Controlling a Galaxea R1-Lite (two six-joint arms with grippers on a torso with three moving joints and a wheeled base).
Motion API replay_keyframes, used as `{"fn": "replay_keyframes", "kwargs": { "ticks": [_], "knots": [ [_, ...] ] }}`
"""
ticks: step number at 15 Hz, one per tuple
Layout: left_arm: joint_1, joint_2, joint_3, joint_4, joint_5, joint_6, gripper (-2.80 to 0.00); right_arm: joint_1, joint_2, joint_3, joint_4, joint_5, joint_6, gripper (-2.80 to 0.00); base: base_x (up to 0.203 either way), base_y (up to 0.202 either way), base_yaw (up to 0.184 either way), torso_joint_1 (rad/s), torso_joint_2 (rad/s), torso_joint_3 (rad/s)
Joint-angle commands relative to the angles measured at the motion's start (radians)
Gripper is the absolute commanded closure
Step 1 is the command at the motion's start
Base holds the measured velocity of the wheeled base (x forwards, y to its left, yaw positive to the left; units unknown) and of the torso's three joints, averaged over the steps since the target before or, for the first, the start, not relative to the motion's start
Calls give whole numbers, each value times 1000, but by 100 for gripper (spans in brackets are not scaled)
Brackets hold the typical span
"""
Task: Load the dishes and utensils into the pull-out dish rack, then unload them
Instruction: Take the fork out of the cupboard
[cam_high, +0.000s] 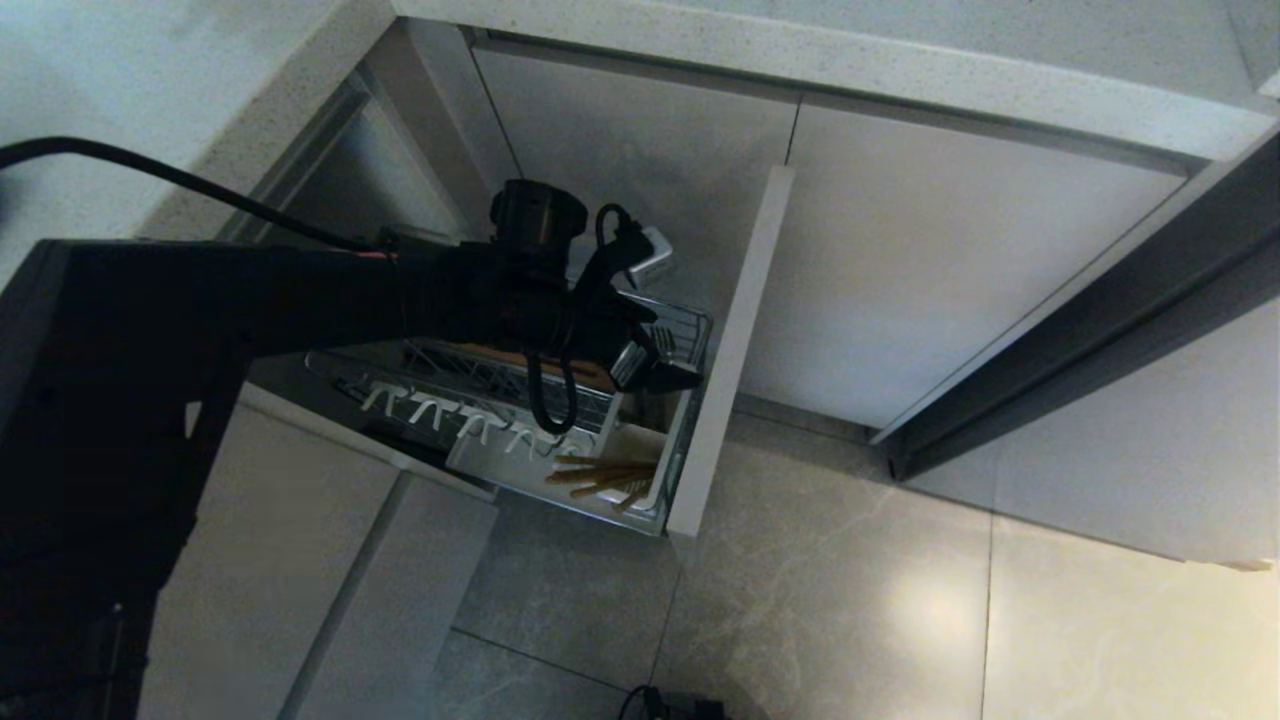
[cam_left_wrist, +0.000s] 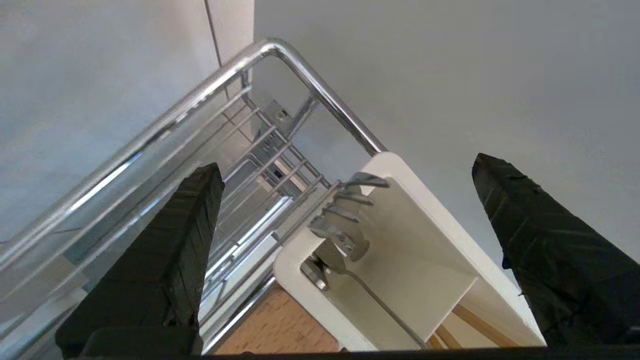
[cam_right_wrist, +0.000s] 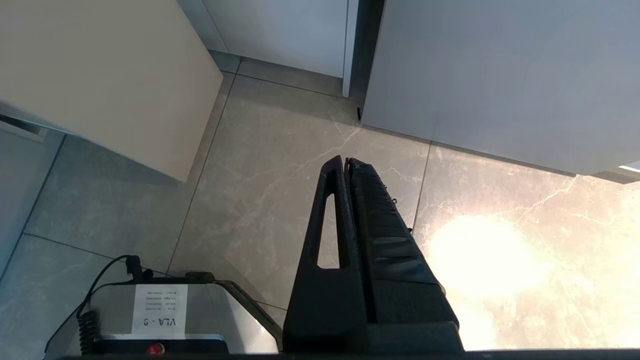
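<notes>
Black and bulky in the foreground, the left arm (cam_high: 250, 300) reaches across the head view toward the pull-out dish rack (cam_high: 520, 420), which is drawn out from the cabinet behind its flat beige front panel (cam_high: 735, 340). Its left gripper (cam_high: 655, 365) hangs over the front end of the rack, close beside that panel, fingers (cam_left_wrist: 165, 260) spread wide apart with nothing between them. From the left wrist view, the gap between the fingers frames the white utensil caddy (cam_left_wrist: 425, 240), clipped onto the chrome wire (cam_left_wrist: 320, 95) of the basket, with a metal fork at its edge. Down in the caddy sit the wooden chopsticks (cam_high: 600, 478), light brown, lying together at the near corner of the rack. A row of white pegs (cam_high: 440, 412) runs along the rack's near side, and the brown wooden strip (cam_left_wrist: 280, 325) shows just beside the caddy. Over on the other side, the right gripper (cam_right_wrist: 347, 165) hangs idle above the grey floor tiles (cam_right_wrist: 260, 165), fingers pressed together, with the robot's base (cam_right_wrist: 160, 315) just below it. No bowl or plate can be made out in these views.
</notes>
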Motion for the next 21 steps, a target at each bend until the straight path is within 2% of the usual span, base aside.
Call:
{"fn": "replay_keyframes", "kwargs": {
  "ticks": [1, 16, 17, 21],
  "knots": [
    [2, 2, 0, 0, -2, 4, -280, 0, -1, 0, 0, 0, 0, 0, 0, 0, 0, 0, 0, 0],
    [11, 0, 0, 3, -2, -22, -280, 0, -1, 0, 0, 0, -1, 0, 0, 0, 0, 0, 0, 0],
    [11, 0, 0, 4, -3, -23, 0, 0, -1, 0, 0, 0, 0, 0, 0, 0, 0, 0, 0, 0],
    [11, 3, 0, 3, 0, -41, 0, 0, -1, 0, 0, 0, 0, 0, 0, 0, 0, 0, 0, 0]
  ]
}}
